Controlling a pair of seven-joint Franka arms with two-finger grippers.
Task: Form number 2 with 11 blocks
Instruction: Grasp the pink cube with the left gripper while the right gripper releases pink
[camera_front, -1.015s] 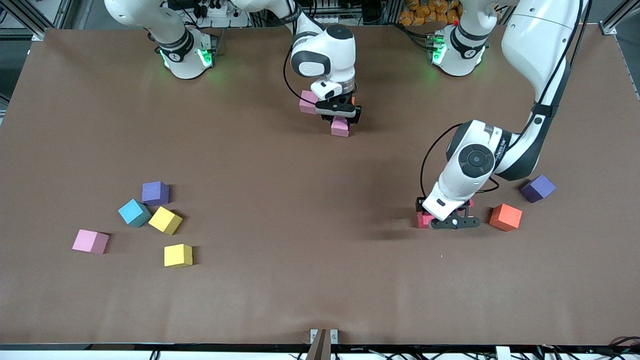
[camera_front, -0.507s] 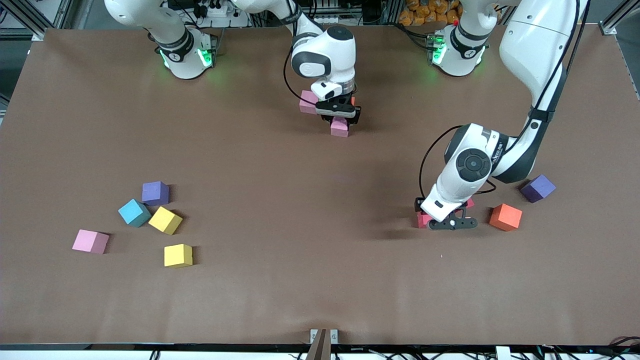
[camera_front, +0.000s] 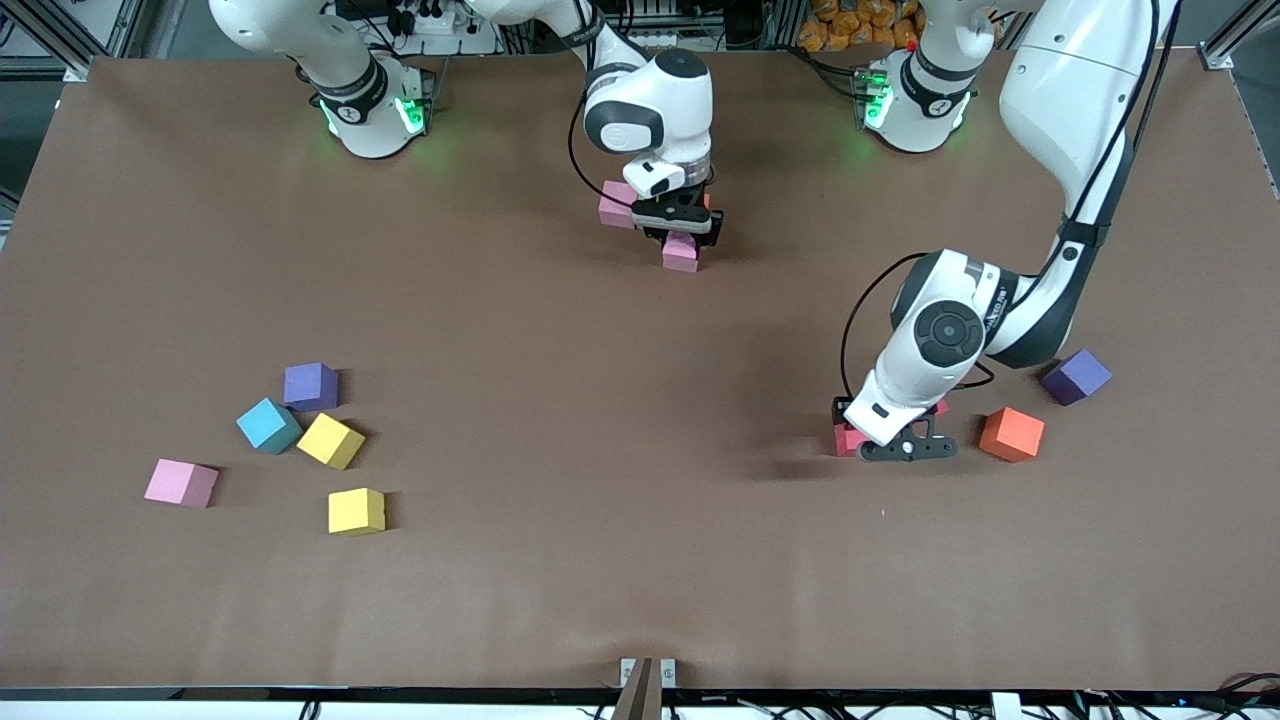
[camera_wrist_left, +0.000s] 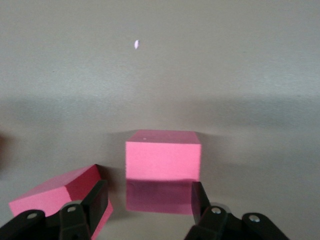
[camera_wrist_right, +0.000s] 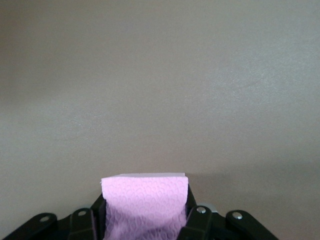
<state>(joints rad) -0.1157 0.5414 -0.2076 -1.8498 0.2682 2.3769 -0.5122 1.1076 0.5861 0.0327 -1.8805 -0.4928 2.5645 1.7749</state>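
My right tool (camera_front: 682, 238) is clamped on a pink block (camera_front: 680, 254) near the surface's edge where the arm bases stand, midway along that edge, just beside a second pink block (camera_front: 615, 204) with a sliver of orange showing past the tool. Over the last second this block has stayed practically in place, so I judge it is being seated into the start of the number 2, which is not yet formed. My left tool (camera_wrist_left: 150, 202) has its fingers apart, straddling a red block (camera_wrist_left: 162, 162) toward the left arm's end of the surface, with another red block (camera_wrist_left: 60, 192) touching one finger; the arm has shifted only slightly. The grip is not yet made. Loose blocks remain: orange (camera_front: 1011, 434), purple (camera_front: 1076, 376), and a cluster of purple (camera_front: 310, 386), sky-blue (camera_front: 268, 425), two yellow (camera_front: 331, 440) and pink (camera_front: 181, 484) toward the right arm's end.
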